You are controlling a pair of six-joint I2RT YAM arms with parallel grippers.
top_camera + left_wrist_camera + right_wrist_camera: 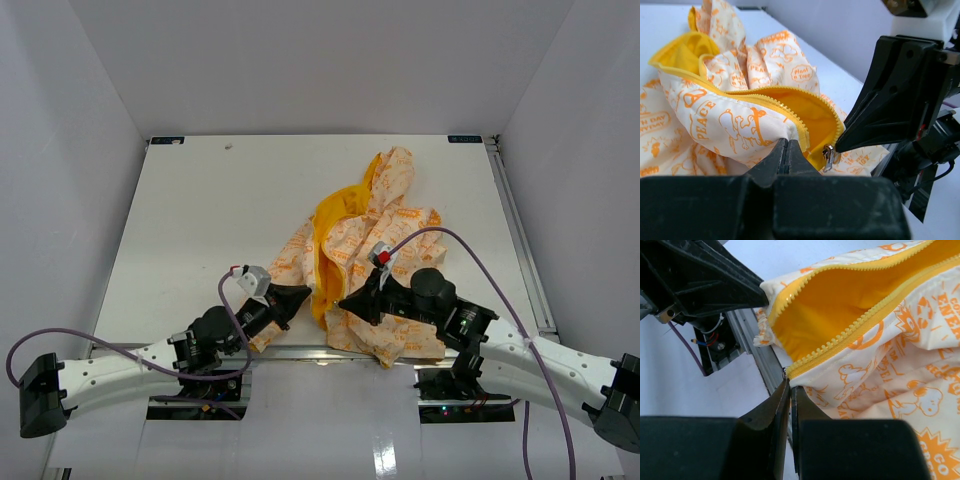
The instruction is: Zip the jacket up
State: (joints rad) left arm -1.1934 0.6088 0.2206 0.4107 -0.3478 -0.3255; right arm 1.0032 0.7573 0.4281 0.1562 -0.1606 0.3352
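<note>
noting layout, largest item first, places given against the table's near edge. table (200, 220): white top, walled on three sides.

jacket (400, 215): cream with orange print, crumpled in a heap right of centre. its lower hem lies at the near edge and slightly over it; the rest trails toward the far edge. front is unzipped, yellow lining showing along the open v, which widens away from the near edge.

left gripper (300, 297): just inside the near edge, at the left flap's bottom corner. jaws clenched, with the flap's corner and its yellow zipper tape pinched between the tips.

right gripper (348, 300): also just inside the near edge, on the right flap's side, tip pointing at the left gripper, the two tips near each other but apart. jaws clenched at the very bottom of the right-hand zipper teeth.

zipper slider (828, 156): small metal piece, hanging at the right gripper's tips at the bottom of the zip, pinched there as far as the wrist views show.
</note>
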